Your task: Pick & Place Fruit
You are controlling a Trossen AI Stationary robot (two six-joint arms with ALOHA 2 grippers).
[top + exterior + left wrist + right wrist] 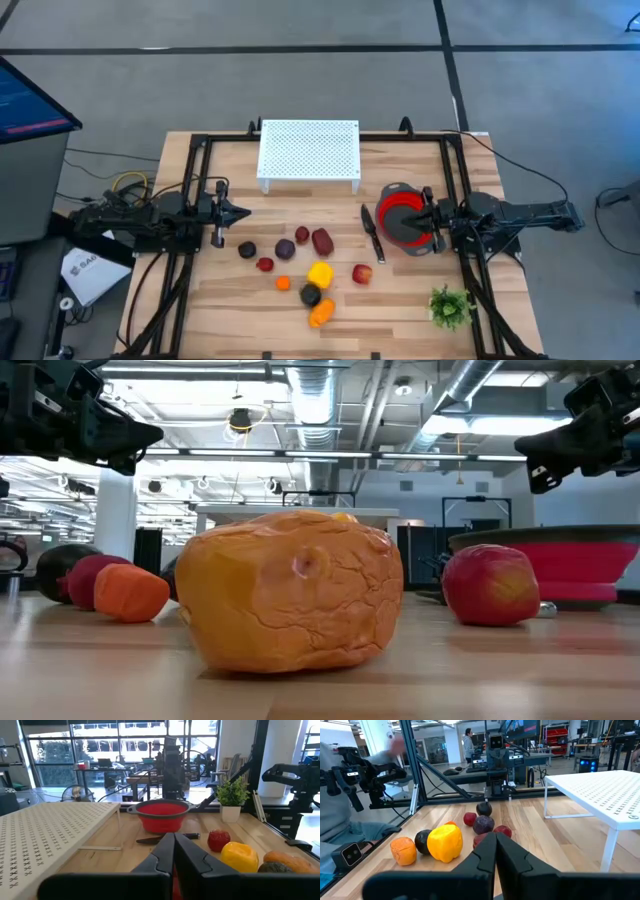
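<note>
Several small toy fruits lie loose on the wooden table's middle: a yellow one (pixel 320 273), a red apple (pixel 362 273), a purple one (pixel 285 249), a blackish one (pixel 310 295) and an orange one (pixel 321 314), which fills the low view (pixel 295 590). My left gripper (pixel 240 212) hovers shut left of the fruit, above the table, its fingers (pixel 174 851) pointing level toward the right. My right gripper (pixel 415 212) is shut over the red bowl (pixel 405 225), with its fingers (pixel 495 849) pointing toward the fruit. Neither holds anything.
A white perforated rack (pixel 309 152) stands at the far middle. A black-handled knife (pixel 372 232) lies just left of the bowl. A small green plant (pixel 449 306) stands near the right front corner. Black frame rails (pixel 190 180) run along both table sides.
</note>
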